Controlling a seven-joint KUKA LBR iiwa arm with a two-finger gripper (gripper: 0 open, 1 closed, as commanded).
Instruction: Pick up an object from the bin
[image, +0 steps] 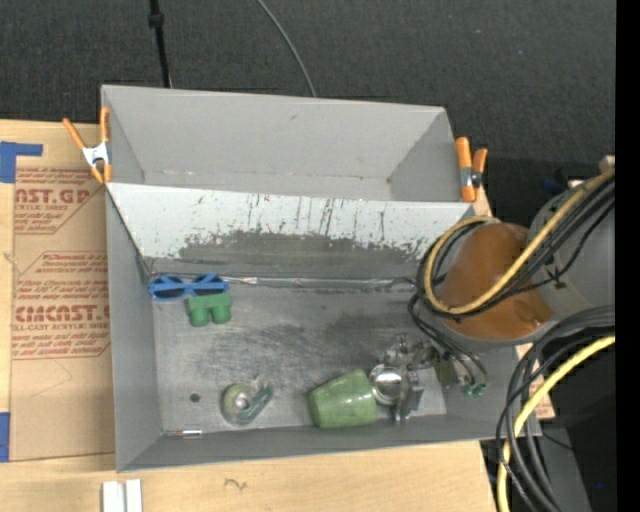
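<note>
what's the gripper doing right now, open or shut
gripper: cannot be told; it is low at the front of the bin, right beside a pale green rounded thing.

Single high view, tilted, over bin (290, 320)

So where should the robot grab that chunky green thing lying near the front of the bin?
Probably across its middle, coming straight down. The green thing lies on its side, longer left to right, so its short width is the easiest to squeeze. The end effector sits at its right end, and the bin's front wall is close, so coming in sideways looks cramped.
</note>
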